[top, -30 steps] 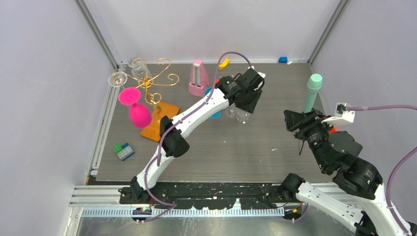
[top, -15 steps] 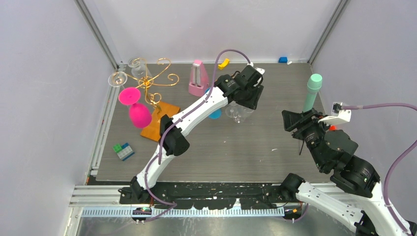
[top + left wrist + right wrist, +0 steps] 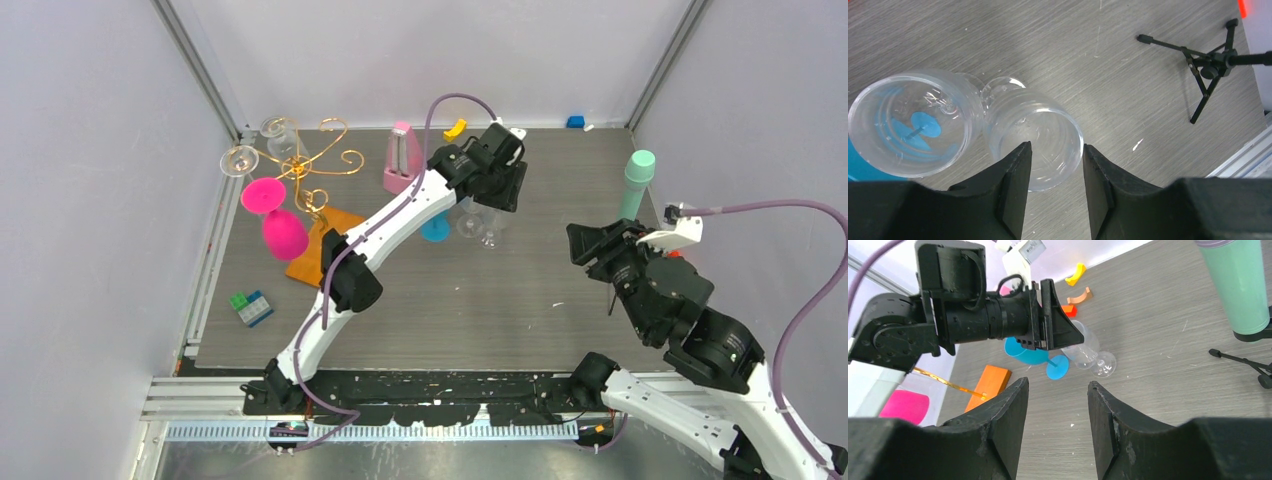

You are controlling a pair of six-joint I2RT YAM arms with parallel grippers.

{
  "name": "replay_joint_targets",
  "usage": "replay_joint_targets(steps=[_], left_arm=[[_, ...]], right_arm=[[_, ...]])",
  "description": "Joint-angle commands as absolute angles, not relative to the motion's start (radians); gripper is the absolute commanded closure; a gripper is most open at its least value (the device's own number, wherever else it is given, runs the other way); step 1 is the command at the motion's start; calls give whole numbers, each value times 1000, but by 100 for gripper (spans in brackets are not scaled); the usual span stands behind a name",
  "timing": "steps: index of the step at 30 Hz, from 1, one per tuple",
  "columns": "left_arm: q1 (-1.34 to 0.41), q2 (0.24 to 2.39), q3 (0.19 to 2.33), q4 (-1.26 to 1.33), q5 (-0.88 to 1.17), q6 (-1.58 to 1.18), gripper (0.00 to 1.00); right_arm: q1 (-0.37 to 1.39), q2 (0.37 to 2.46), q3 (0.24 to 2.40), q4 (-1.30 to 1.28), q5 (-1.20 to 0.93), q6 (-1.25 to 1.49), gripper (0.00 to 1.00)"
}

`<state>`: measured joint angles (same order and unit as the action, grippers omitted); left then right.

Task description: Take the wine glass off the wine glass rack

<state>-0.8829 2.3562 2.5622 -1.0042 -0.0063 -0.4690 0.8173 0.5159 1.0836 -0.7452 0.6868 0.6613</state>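
Note:
The gold wire wine glass rack [image 3: 305, 160] stands at the far left on its orange base [image 3: 335, 235]. A pink wine glass [image 3: 280, 228] and two clear ones [image 3: 240, 160] hang on it. My left gripper [image 3: 492, 195] is far from the rack, open and empty just above two clear glasses [image 3: 480, 222] on the table. In the left wrist view my open gripper [image 3: 1056, 147] frames the rim of one clear glass [image 3: 1035, 137], apart from it. A blue glass [image 3: 435, 231] stands beside them. My right gripper [image 3: 590, 245] hovers open and empty at the right, also shown in the right wrist view [image 3: 1057, 385].
A pink metronome [image 3: 402, 160] stands behind the left arm. A green bottle [image 3: 633, 188] stands at the right, with a small black tripod [image 3: 1208, 65] near it. Small blocks [image 3: 250, 305] lie at the front left; a yellow piece [image 3: 456, 128] and a blue block [image 3: 575, 122] lie at the back.
My left gripper has drawn back toward the far side, away from the clear glass now resting on the table. My right arm has shifted slightly left.

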Motion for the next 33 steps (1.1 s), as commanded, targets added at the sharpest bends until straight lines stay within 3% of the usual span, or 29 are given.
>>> replay_joint_targets(steps=[1, 12, 25, 29, 33], left_arm=[[-853, 2321, 2544, -958, -8, -509, 56], [-845, 2263, 2513, -905, 72, -533, 55], [-845, 2127, 2439, -841, 137, -535, 45], [-845, 2038, 2361, -841, 73, -499, 40], [-845, 1894, 2229, -839, -91, -439, 27]], right_arm=[[821, 582, 1128, -777, 690, 679, 48], [821, 684, 1167, -821, 641, 681, 47], [822, 715, 1194, -822, 641, 673, 44], [821, 747, 1224, -822, 642, 661, 44], [822, 831, 1275, -819, 630, 628, 45]])
